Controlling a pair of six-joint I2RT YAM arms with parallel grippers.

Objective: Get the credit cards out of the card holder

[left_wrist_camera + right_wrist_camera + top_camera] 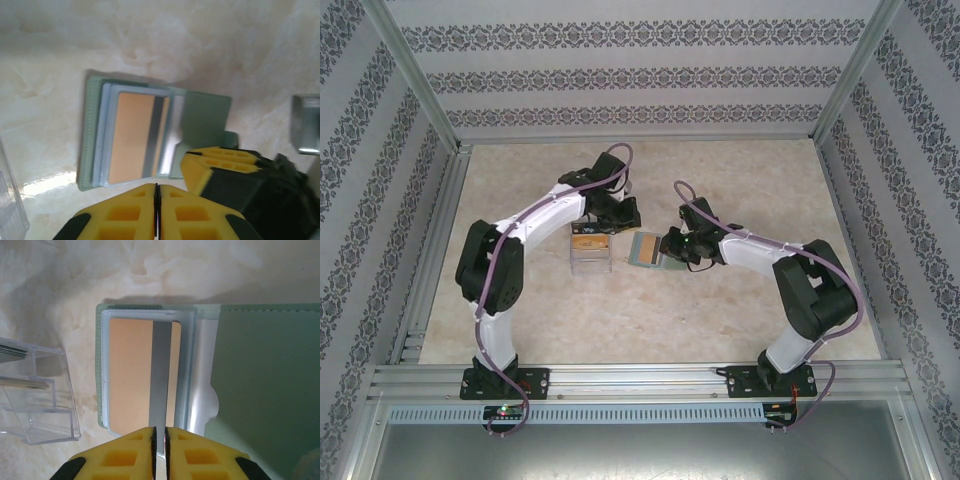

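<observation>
The grey-green card holder [265,380] [642,250] lies open on the table, between both arms. In its clear sleeve on the left panel sits an orange credit card [130,375] with a dark stripe, also facing the left wrist camera [131,137]. My right gripper [159,440] is at the card's near edge, its fingers closed to a thin slit on that edge where the stripe runs in. Its yellow fingers [220,162] reach the holder's fold in the left wrist view. My left gripper [156,200] hovers just short of the holder, shut with nothing in it.
A clear plastic box [35,390] with cards inside [590,252] stands just left of the holder, under the left arm's wrist. Patterned walls and metal rails enclose the marble-look table [740,320].
</observation>
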